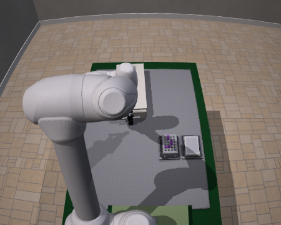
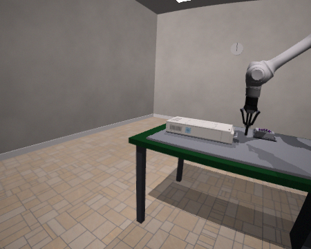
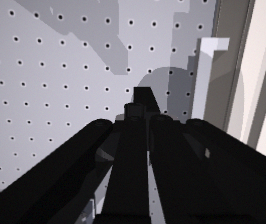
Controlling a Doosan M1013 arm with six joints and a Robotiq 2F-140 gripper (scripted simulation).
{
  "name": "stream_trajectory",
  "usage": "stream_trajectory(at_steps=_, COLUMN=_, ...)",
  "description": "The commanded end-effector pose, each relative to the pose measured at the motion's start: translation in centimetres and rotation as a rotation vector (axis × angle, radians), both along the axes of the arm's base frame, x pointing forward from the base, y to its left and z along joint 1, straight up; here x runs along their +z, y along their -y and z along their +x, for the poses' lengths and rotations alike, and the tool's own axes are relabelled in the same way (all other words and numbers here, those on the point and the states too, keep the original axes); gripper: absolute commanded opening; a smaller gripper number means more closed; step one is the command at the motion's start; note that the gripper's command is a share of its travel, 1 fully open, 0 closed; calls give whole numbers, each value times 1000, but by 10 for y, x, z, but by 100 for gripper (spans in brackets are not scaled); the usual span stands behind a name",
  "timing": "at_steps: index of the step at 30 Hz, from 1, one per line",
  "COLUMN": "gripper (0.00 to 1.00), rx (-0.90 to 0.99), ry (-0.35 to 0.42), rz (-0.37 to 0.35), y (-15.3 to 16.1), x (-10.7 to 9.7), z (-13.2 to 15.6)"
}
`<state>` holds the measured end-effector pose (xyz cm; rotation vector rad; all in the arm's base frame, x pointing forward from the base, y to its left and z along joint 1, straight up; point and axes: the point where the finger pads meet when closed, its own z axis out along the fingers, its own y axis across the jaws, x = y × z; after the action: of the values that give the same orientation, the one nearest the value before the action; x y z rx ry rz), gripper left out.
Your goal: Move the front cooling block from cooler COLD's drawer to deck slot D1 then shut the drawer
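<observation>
The cooler COLD is a long cream box at the table's far left. Its drawer front is at or close against the body; a small remaining gap cannot be judged. The handle is a pale bar. My gripper is shut and empty, pointing down, a little in front of the handle and not touching it. The front block stands in deck slot D1 and looks flat, with several purple tubes upright in it. The rear block is hidden. No lit lamp can be made out.
Slot D2 lies beyond D1, with a pale flat centre. The perforated grey deck lies on the green-edged table. The arm covers part of the cooler in the top view.
</observation>
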<state>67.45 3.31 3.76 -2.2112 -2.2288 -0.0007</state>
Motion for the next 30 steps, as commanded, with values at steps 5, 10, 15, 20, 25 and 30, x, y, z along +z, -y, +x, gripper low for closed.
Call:
stream_trajectory(at_steps=5, gripper=10, rx=0, ry=1, rz=0, y=0, x=10, z=1)
stream_trajectory(at_steps=10, gripper=10, rx=0, ry=1, rz=0, y=0, x=15, z=1)
stream_trajectory(at_steps=15, gripper=10, rx=0, ry=1, rz=0, y=0, x=22, z=1)
stream_trajectory(at_steps=20, gripper=10, rx=0, ry=1, rz=0, y=0, x=29, z=1)
stream_trajectory(at_steps=25, gripper=10, rx=0, ry=1, rz=0, y=0, x=33, z=1)
stream_trajectory(at_steps=30, gripper=10, rx=0, ry=1, rz=0, y=0, x=39, z=1)
